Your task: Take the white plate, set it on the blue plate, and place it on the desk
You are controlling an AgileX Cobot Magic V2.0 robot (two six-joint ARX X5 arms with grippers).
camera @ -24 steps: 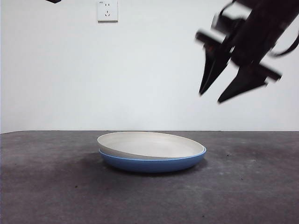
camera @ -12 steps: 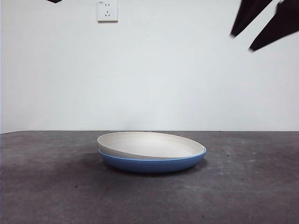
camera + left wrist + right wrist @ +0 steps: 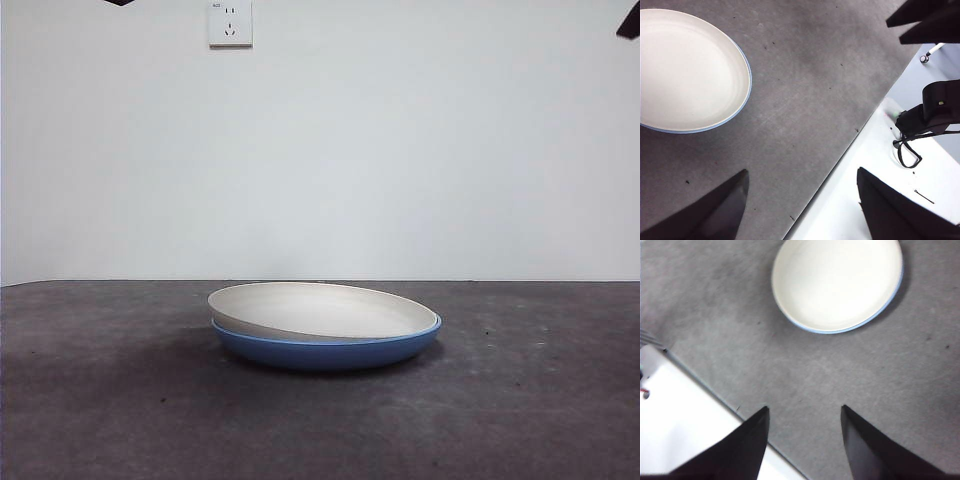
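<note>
- Moved since a second ago: one gripper, then low and large above the plates at the front view's upper right, has withdrawn to a black tip at that corner; the plates have not shifted.
- White plate [image 3: 320, 308]: round, wide, shallow, matte cream with a low sloping rim. It sits nested in the blue plate, slightly tilted, its left edge riding higher, likely because it was released off-centre.
- Blue plate [image 3: 330, 350]: round, glossy medium blue, of like size, flat on the surface and bearing the white plate; from above only a thin blue crescent of rim shows.
- Surface [image 3: 110, 400]: dark grey-brown desk top, mottled, stone-like, matte, with small dark specks.
- Right gripper [image 3: 802, 412]: jaws moderately spread, holding nothing, high above the surface with the stack well apart from it; a waiting pose, judged as clearing the view after stacking.
- Left gripper [image 3: 802, 177]: jaws spread wide, empty, raised near the surface's edge, the stack off to one side.
- Wall socket [image 3: 230, 22]: white, square, on the plain white back wall.
- Task standing, as judged: the stacking looks done, with the stack resting on the desk.
</note>
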